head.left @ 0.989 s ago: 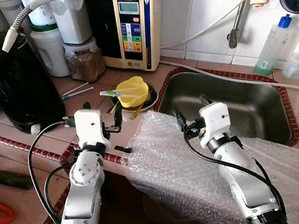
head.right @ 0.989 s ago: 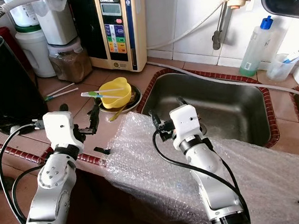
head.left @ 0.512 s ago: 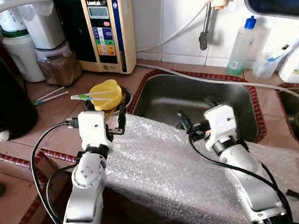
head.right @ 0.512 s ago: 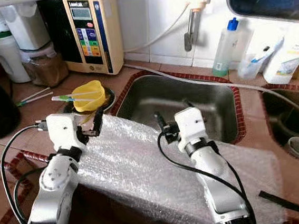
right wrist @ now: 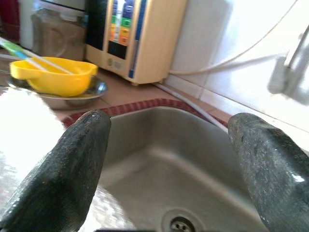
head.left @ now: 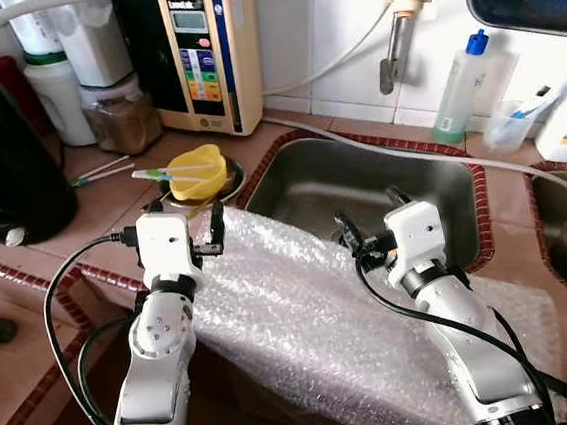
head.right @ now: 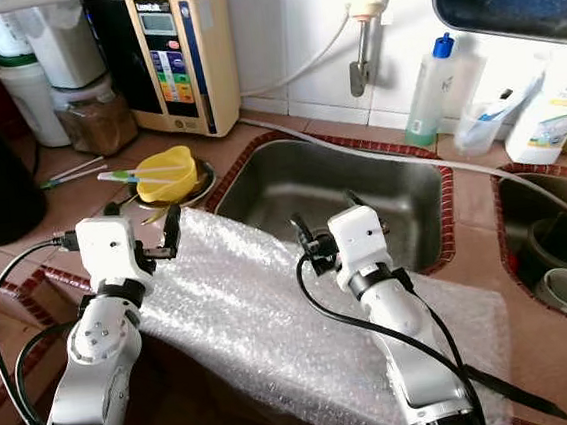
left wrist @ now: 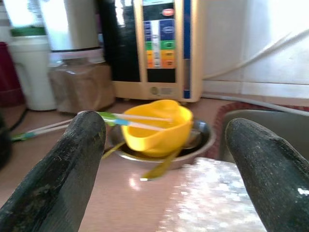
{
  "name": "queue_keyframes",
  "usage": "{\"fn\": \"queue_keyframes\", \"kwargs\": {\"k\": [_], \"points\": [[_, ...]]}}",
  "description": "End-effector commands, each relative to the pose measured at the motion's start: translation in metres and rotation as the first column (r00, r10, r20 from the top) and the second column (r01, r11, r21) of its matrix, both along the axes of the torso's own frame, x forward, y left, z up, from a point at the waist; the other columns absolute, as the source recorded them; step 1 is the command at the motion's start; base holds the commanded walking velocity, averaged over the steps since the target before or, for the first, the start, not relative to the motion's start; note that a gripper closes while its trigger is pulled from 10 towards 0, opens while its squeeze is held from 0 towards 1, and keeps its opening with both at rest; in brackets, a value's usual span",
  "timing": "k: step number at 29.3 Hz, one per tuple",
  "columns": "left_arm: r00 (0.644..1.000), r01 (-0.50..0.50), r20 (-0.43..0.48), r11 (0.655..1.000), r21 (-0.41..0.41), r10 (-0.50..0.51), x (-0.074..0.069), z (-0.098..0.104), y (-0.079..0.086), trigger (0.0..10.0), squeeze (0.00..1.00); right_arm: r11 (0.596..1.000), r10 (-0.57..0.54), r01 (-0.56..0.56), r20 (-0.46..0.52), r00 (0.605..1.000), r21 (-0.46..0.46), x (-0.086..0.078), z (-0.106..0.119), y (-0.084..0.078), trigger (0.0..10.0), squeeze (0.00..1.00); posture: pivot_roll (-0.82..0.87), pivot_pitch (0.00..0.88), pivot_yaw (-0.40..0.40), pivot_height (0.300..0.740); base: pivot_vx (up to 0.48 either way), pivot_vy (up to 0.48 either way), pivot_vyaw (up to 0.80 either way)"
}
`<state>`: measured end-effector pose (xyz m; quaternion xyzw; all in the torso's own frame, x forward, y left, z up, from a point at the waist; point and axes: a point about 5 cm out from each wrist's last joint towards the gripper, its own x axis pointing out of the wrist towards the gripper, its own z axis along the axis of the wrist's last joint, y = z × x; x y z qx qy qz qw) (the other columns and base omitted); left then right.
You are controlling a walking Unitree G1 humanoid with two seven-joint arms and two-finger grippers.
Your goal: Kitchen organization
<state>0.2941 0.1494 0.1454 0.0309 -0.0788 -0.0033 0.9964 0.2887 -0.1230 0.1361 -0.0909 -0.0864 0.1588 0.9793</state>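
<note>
Bright daylight, glare whitening the bubble wrap (right wrist: pixel 21 121) and wall tiles (left wrist: pixel 251 38); wrist views softly blurred.

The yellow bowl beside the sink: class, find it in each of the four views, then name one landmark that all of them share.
Left eye view: yellow bowl upper left, beyond the left gripper.
Right eye view: upper left, on a metal dish.
Left wrist view: centre, between the black fingers.
Right wrist view: upper left.
Shared landmark: the beige water machine behind it.
</note>
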Motion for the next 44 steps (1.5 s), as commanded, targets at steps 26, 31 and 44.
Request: {"fn": "queue_keyframes", "kwargs": {"k": [26,31,44], "points": [[0.997,0.065,0.041,0.998,-0.020,-0.064,-0.007,0.016,0.000,10.0,0.00,1.000,0.022,-0.022,0.063,0.998,-0.011,-0.003,0.015,0.005,10.0,0.00,0.12,0.000,0.003,0.740,0.042,0.000,0.00],[0.997,0.069,0.038,0.997,-0.021,-0.068,-0.007,0.016,0.000,10.0,0.00,1.000,0.026,-0.025,0.063,0.998,-0.018,-0.003,0.014,0.005,10.0,0.00,0.12,0.000,0.003,0.740,0.301,0.000,0.00],[0.997,0.070,0.032,0.997,-0.016,-0.069,-0.006,0.015,0.001,10.0,0.00,0.999,0.030,-0.028,0.061,0.998,-0.026,-0.001,0.012,0.007,10.0,0.00,0.12,0.000,0.005,0.740,0.312,0.000,0.00]]}}
